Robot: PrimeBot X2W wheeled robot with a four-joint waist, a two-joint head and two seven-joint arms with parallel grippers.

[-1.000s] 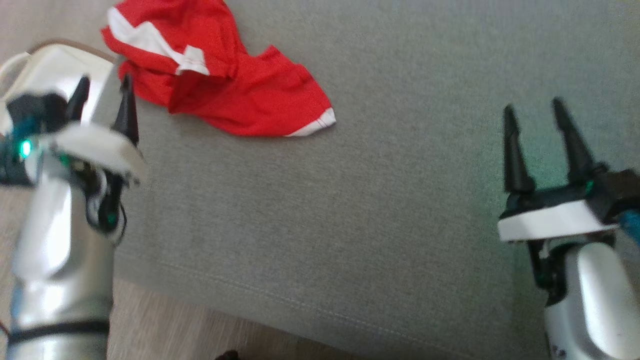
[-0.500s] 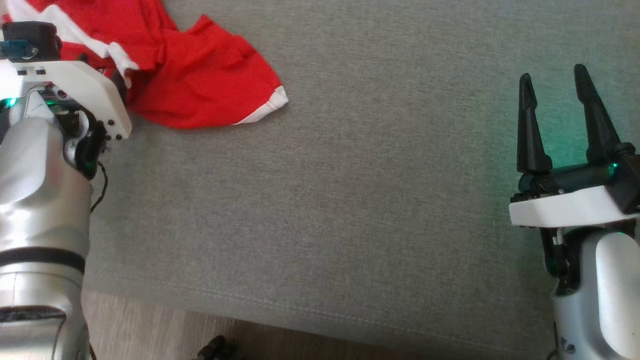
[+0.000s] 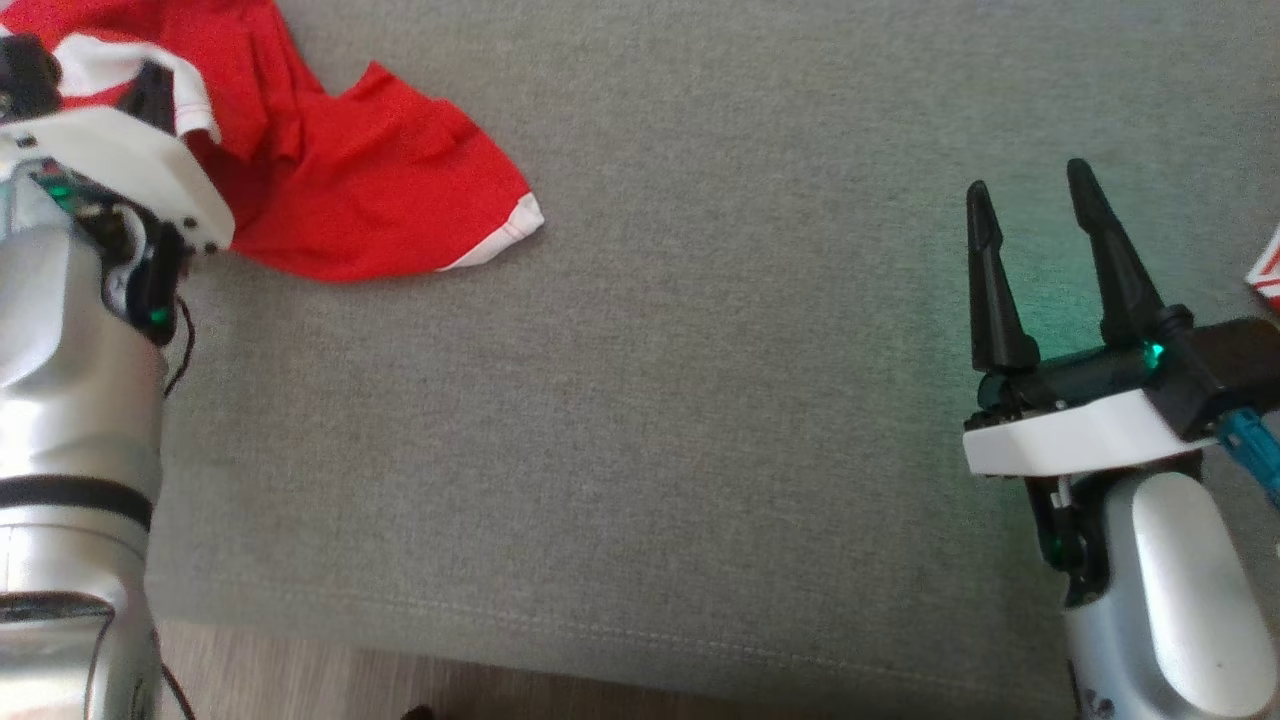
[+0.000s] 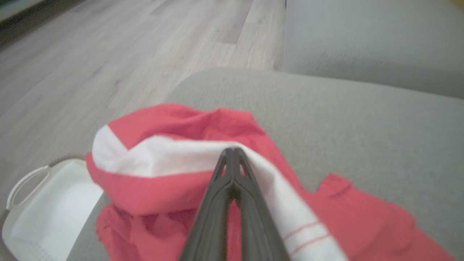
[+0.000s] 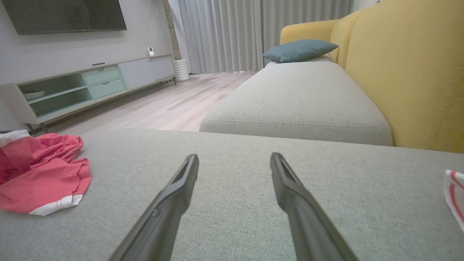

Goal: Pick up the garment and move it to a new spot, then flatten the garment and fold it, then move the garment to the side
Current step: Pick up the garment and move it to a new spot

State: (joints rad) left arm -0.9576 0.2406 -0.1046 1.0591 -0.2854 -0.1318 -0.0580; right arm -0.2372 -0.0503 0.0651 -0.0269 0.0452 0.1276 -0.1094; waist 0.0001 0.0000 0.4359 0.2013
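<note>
My left gripper (image 4: 232, 152) is clamped on the white band (image 4: 170, 159) of the garment (image 4: 152, 195); crumpled red knit lies under and beside its tips; risk: the pinch holds one thin fold, so a fast lift may slip it or drag the rest over the coarse grey cushion (image 3: 650, 400); my right gripper (image 3: 1028, 180) stands spread, well apart from the garment.

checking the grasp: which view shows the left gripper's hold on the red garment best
Left wrist view: the left gripper is shut, tips pinching the red garment at its white band. Head view: its white mount hides most of the fingers. Right wrist view: the garment, far left.
</note>
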